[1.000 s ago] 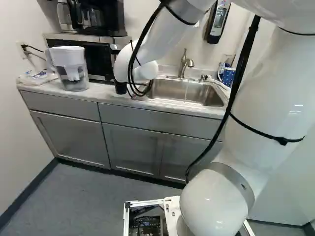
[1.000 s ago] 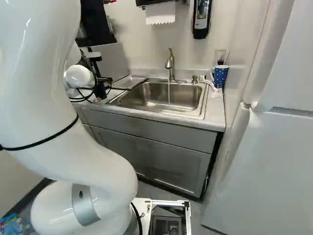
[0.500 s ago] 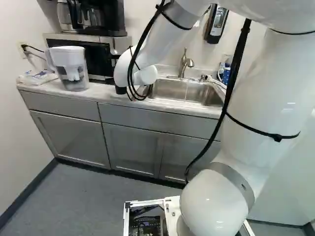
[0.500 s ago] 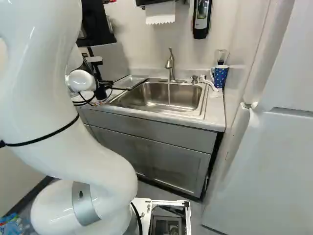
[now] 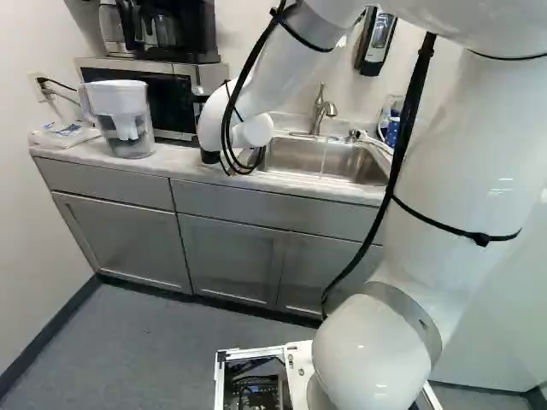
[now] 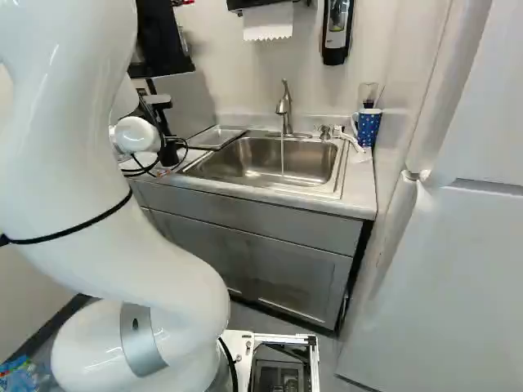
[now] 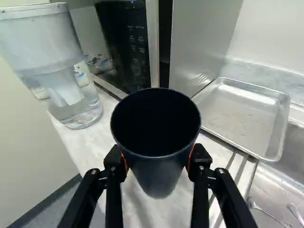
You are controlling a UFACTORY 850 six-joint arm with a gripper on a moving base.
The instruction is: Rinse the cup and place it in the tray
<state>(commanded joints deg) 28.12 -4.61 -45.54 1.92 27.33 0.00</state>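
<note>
Shifted since the earliest pictures: white arm [image 5: 457,171], its upper part slightly leftward in the left base view, cup carried along; since the later pair, no move made out. Base, unmoved.

Item: gripper [image 7: 158,160], two fingers pinching the cup from opposite sides.

Item: cup [image 7: 156,137], dark, tapered, mouth toward the wrist camera. Held over the worktop [image 7: 90,145], between pitcher and tray; height above it, cannot tell. Hazard: smooth, perhaps wet sides could slide through the pads or twist if the base knocks something.

Item: tray [image 7: 244,111], metal, beside the sink; upper centre-left of the right base view. Hazard: a cup carried too low could catch the rim and push the tray sinkward.

Item: pitcher [image 5: 122,120], upper left of the left base view. Hazard: toppled by a wide wrist swing.

Item: sink [image 6: 270,159], upper centre, right base view.

Item: tap [image 6: 284,110], running. Hazard: poor aim would splash, or bump the spout.
</note>
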